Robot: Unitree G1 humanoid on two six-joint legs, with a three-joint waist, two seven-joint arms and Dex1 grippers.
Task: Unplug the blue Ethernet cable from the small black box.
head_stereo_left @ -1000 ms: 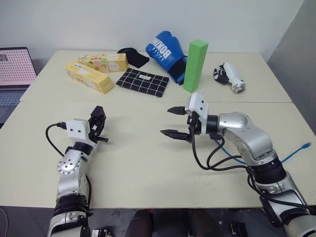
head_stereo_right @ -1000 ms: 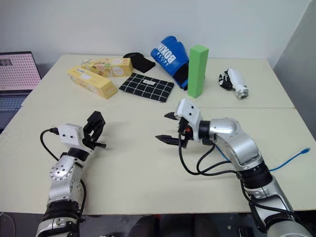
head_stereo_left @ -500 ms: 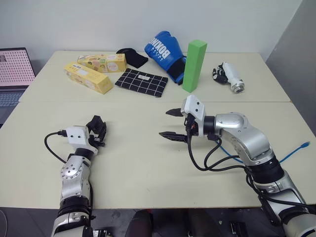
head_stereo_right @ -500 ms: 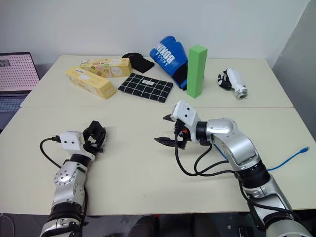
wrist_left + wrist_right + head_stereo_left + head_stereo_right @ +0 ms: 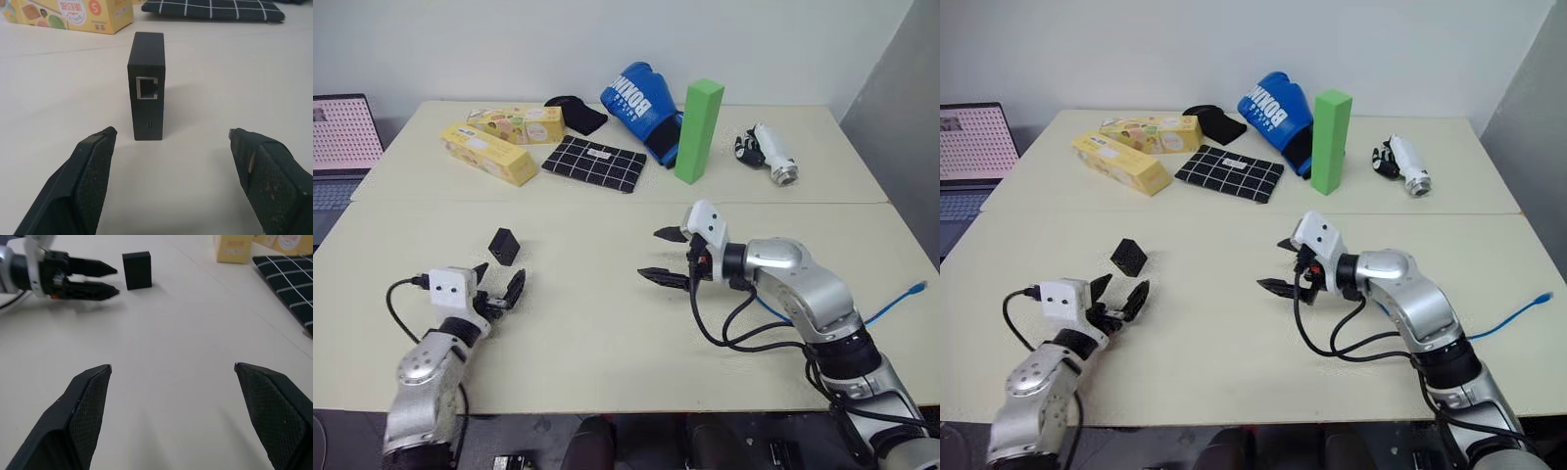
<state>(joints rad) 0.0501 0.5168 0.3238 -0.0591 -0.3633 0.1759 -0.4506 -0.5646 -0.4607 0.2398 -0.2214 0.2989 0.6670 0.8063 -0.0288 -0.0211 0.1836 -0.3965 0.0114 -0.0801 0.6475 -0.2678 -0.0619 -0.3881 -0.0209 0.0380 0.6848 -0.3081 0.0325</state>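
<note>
The small black box (image 5: 504, 246) stands upright on the table by itself, and its port (image 5: 147, 88) is empty. My left gripper (image 5: 499, 284) is open just on the near side of the box, with a gap between the box and its fingers (image 5: 93, 166). My right gripper (image 5: 649, 255) hovers open over the middle of the table, pointing left toward the box with nothing between its fingers (image 5: 88, 396). The blue Ethernet cable (image 5: 899, 302) trails under my right arm to the table's right edge, where one plug end (image 5: 922, 287) lies.
Along the back of the table lie two yellow cartons (image 5: 489, 155), a black checked pouch (image 5: 594, 163), a black cloth (image 5: 576, 113), a blue boxing glove (image 5: 641, 98), an upright green block (image 5: 698, 129) and a black-and-white device (image 5: 766, 152). A laptop (image 5: 342, 137) sits at the left.
My left gripper has opened, let go of the small black box and drawn back toward me. The box now stands free on the table. My right gripper has sunk slightly to the right.
</note>
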